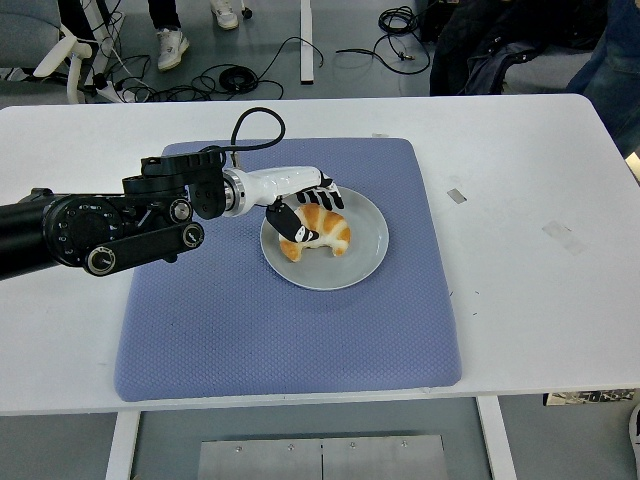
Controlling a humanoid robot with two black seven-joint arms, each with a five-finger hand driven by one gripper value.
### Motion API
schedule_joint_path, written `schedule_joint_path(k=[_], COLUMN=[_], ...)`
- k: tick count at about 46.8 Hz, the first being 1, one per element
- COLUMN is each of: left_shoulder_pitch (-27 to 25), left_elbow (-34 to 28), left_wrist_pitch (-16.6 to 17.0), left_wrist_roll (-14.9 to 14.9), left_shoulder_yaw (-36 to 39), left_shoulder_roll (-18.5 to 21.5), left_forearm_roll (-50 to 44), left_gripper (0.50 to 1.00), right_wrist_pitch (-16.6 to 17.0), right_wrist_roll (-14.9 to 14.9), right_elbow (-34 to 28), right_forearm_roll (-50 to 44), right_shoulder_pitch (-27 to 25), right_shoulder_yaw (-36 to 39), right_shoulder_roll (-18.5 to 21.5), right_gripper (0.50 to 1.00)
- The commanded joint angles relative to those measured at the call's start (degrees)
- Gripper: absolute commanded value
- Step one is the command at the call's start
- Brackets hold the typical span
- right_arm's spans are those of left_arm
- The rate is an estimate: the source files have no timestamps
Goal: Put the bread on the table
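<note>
A golden croissant (pixel 322 230) lies on a grey plate (pixel 364 250) on the blue mat (pixel 290 330). My left hand (pixel 308 207) reaches in from the left and is closed around the croissant's left and upper side, the thumb in front and the fingers (pixel 328 195) over the back. The bread looks to rest on the plate. The right arm is out of view.
The white table (pixel 520 200) has bare surface right of the mat, with small tape marks (pixel 456 195). A person's shoes and cables lie on the floor beyond the far edge.
</note>
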Motion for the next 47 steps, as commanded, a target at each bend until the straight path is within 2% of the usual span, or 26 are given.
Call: schedule_joint_path(k=[1,16,22,33,47], left_shoulder_pitch=[0.00,-0.35,-0.44,-0.53,-1.31], left_elbow=[0.00,0.00,0.00,0.00,0.26], left_wrist_pitch=[-0.08,0.01,0.01,-0.26,-0.52], left_wrist_roll=[0.00,0.00,0.00,0.00,0.00], left_shoulder_yaw=[0.03,1.17,1.44,1.35,0.82], left_shoulder_roll=[0.05,0.32,0.32,0.41,0.67], left_forearm_roll=[0.22,0.40,0.31,0.13,-1.09], left_gripper=[0.708,0.627,0.611,0.500,0.500], right_wrist_pitch=[-0.01,-0.01,-0.01,-0.01,-0.01], right_wrist_roll=[-0.08,0.00,0.00,0.00,0.00], right_elbow=[0.00,0.00,0.00,0.00,0.00], right_forearm_roll=[0.05,-0.04,-0.04,0.05,-0.04], right_shoulder_pitch=[0.00,0.00,0.00,0.00,0.00], right_shoulder_yaw=[0.00,0.00,0.00,0.00,0.00], right_shoulder_roll=[0.00,0.00,0.00,0.00,0.00], right_gripper=[1.000,1.000,1.000,1.000,1.000])
